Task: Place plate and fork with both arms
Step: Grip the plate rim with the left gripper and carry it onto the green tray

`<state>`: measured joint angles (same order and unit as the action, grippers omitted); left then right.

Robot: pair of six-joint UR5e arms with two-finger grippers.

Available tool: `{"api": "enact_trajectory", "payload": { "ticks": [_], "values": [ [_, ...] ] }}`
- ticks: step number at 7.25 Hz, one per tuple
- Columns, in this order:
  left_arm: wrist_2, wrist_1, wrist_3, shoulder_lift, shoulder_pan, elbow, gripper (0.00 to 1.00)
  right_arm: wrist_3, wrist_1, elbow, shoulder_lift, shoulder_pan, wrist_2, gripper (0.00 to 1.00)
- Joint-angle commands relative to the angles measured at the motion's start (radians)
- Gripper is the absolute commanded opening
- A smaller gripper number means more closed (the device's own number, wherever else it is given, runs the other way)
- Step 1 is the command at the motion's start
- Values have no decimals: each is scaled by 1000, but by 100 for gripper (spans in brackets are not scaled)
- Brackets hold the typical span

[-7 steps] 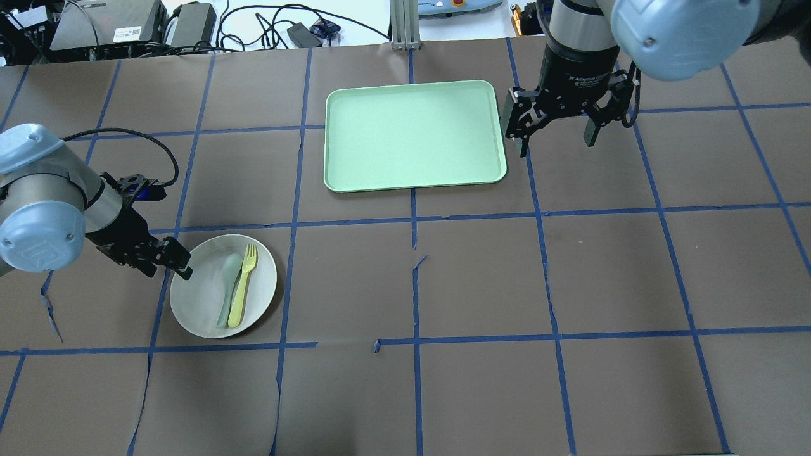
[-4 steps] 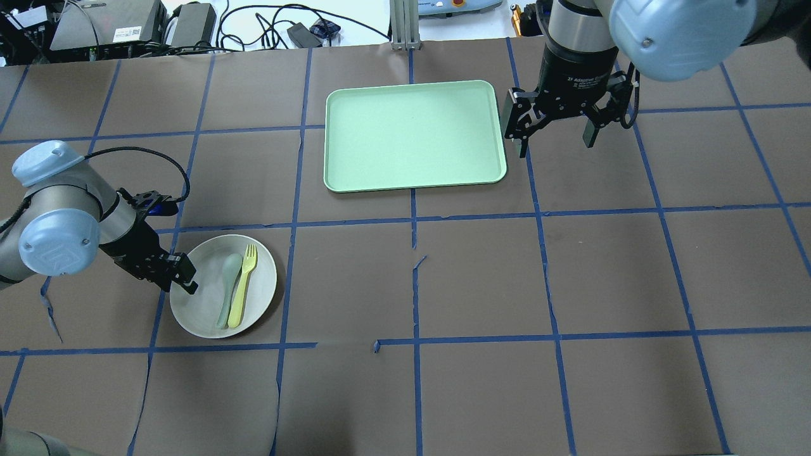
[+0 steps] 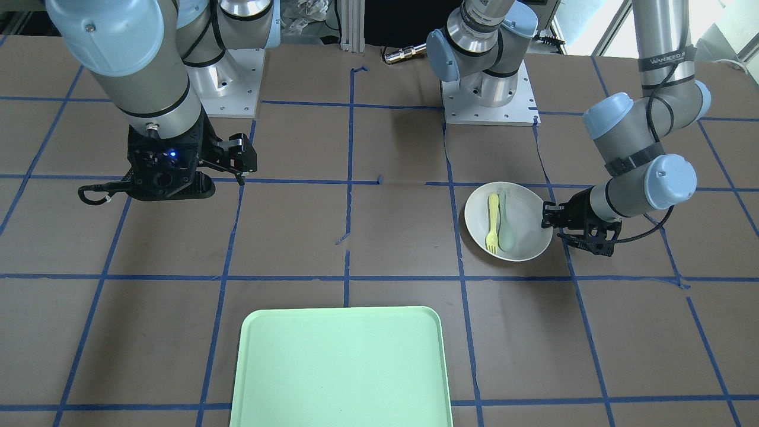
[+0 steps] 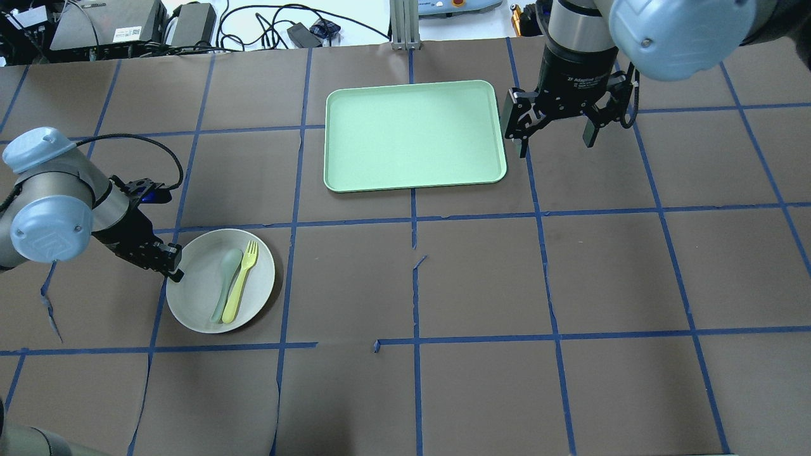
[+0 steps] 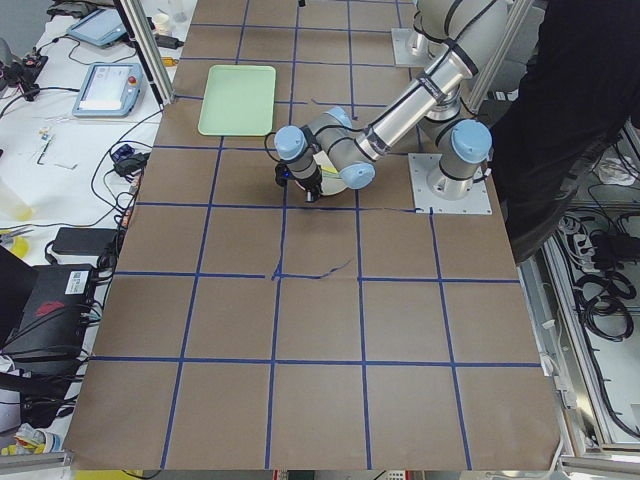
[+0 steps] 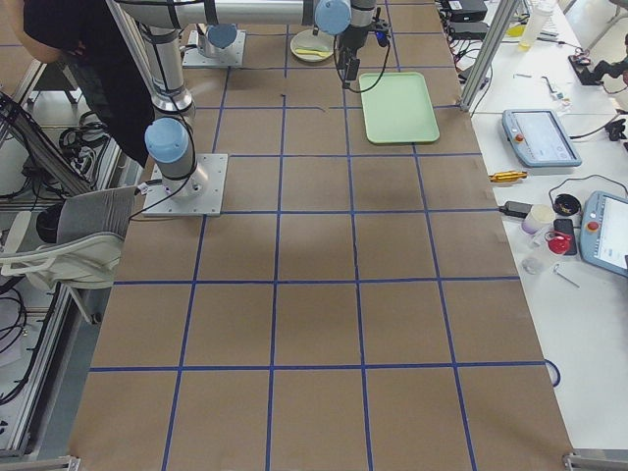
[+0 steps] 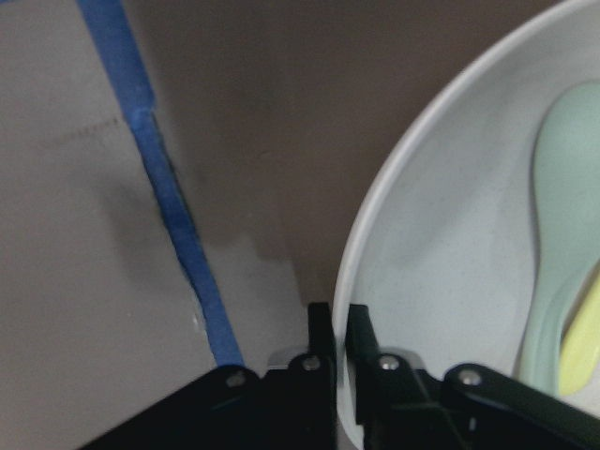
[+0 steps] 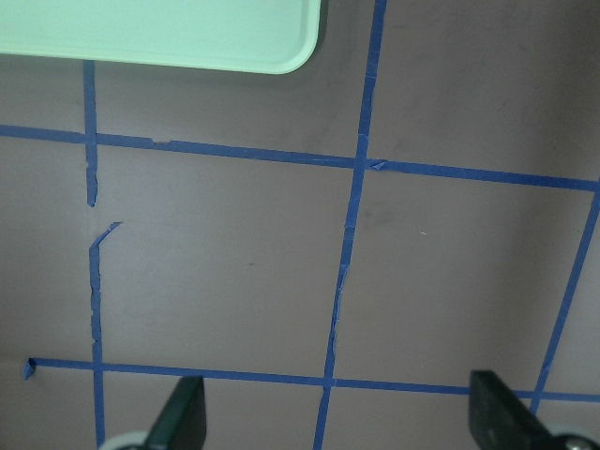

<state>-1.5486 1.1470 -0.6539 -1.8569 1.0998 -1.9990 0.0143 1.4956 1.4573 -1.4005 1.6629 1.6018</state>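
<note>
The left wrist view's edges are cutting off the plate point(image 7: 441, 234), with the fork point(image 7: 586, 347) showing only as a yellow sliver. The front view's bottom edge is cropping the tray point(image 3: 341, 367). From the left end, the left arm point(image 5: 400, 115) is hiding most of the plate.

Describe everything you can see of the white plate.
The plate is round, shallow and off-white, with a faintly speckled, matte, plastic-like look and a raised rim. It sits level toward the left side of the table in the overhead view. A yellow fork and a pale green spoon lie side by side in it. The left gripper pinches its left rim, one finger inside and one outside. Whether it is lifted off the surface cannot be told.
</note>
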Motion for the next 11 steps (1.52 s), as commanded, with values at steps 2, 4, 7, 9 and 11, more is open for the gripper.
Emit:
{"api": "enact_trajectory", "payload": {
  "ticks": [2,4,7,9,11],
  "values": [
    [73,162,125,-7,18,165,0,3,-2,2,2,0,1,100],
    [216,273,262,-18,79,287,0,3,-2,2,2,0,3,100],
    [349,166,511,-173,272,450,0,1,-2,2,0,0,4,100],
    [405,137,646,-325,392,616,0,-1,-5,2,2,0,3,100],
    [433,114,692,-430,464,722,0,-10,-6,3,2,0,0,100]
  ]
}}
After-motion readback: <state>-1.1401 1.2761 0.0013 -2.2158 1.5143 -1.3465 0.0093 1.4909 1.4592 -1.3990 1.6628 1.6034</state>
